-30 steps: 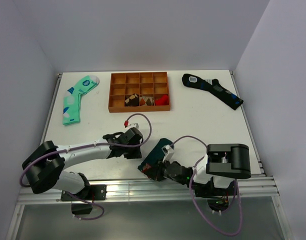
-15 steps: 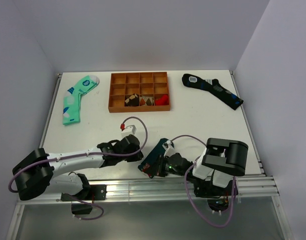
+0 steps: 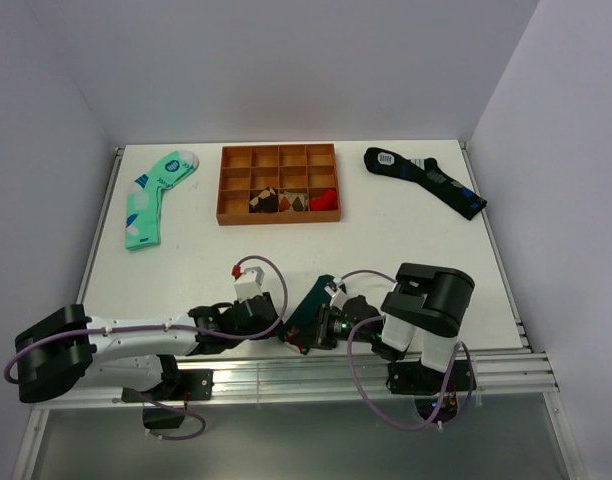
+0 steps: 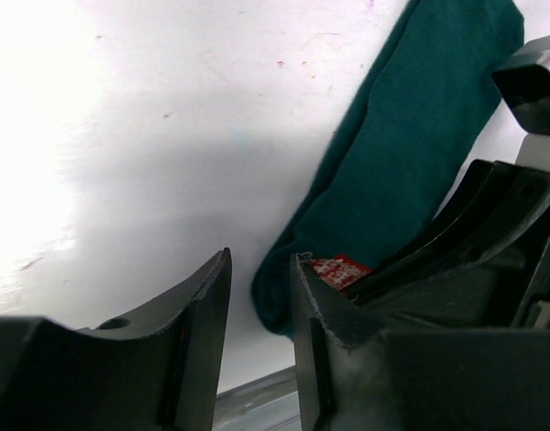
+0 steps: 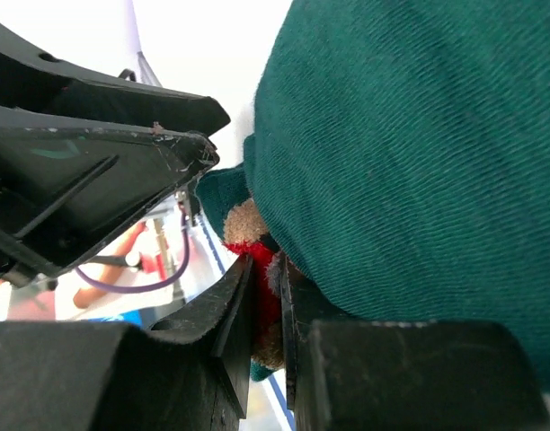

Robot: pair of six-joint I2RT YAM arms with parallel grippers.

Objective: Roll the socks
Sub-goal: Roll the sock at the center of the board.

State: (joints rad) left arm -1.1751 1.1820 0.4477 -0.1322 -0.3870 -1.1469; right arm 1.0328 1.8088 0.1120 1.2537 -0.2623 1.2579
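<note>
Advanced to the socks, left gripper holds jaws slightly apart; right gripper jaws clamp the socks.

The socks are matt, dark teal knit cloth with a fine ribbed grain, and the small figure near one end looks fuzzier, in red and brown yarn. The fingers of the left gripper and the right gripper are black matt plastic, a little scuffed and nicked along their edges. The table is smooth and white with a soft sheen, the rail along its near edge is bare brushed metal, and the compartment tray near the far edge has a matt orange-brown finish.
</note>
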